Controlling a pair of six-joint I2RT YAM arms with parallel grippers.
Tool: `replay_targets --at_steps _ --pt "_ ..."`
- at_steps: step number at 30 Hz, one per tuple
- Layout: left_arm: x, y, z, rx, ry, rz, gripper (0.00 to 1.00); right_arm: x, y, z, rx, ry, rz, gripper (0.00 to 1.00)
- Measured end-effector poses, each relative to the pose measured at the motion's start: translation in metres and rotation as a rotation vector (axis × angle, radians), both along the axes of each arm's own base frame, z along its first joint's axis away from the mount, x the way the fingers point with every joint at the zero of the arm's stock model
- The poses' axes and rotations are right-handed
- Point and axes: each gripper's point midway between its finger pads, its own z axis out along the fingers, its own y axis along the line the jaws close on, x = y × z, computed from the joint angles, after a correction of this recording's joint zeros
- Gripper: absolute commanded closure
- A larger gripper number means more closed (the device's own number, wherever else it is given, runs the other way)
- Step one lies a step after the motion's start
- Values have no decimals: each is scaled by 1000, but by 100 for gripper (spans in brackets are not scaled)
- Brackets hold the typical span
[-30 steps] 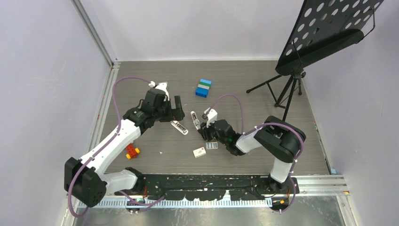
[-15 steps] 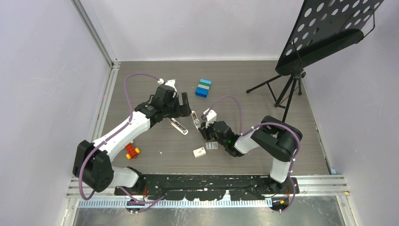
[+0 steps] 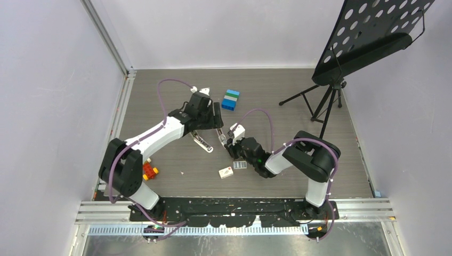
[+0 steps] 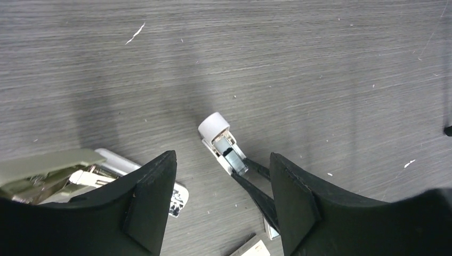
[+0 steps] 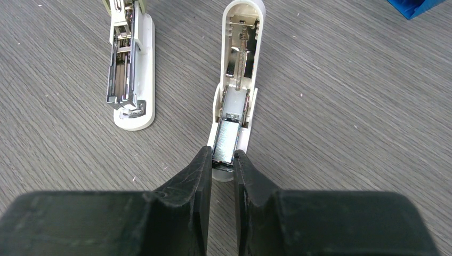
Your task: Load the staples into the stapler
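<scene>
The stapler (image 5: 130,80), olive on top with a white base and an open metal channel, lies on the floor (image 3: 202,143). Beside it lies a second stapler, white and swung open, with its spring (image 5: 242,53) showing. A silvery strip of staples (image 5: 226,140) sits in the near end of that stapler's magazine. My right gripper (image 5: 223,154) is shut on the magazine around this strip, one fingertip on each side. My left gripper (image 4: 221,160) hangs open above the white stapler and touches nothing, with the stapler's olive top (image 4: 53,168) at its left. The white staple box (image 3: 226,172) and its grey insert (image 3: 240,165) lie near the right arm.
Blue and green bricks (image 3: 230,100) stand behind the grippers. Red-yellow bricks (image 3: 150,171) lie near the left arm's base. A music stand's tripod (image 3: 325,101) occupies the back right. Walls close off the left, back and right sides.
My left arm has swung right, from beside the olive-topped stapler to over the white one, and its jaws have narrowed somewhat. The right gripper has tightened on the magazine and stayed in place.
</scene>
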Motion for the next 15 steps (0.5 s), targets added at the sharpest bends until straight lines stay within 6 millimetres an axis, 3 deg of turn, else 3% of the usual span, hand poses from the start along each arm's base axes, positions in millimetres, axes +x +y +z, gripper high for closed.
replay_targets --at_steps 7,15 --pt "13 -10 -21 8 35 9 45 0 1 0 -2 -2 3 94" --pt "15 -14 -42 23 77 21 68 -1 1 0 -1 -3 5 94"
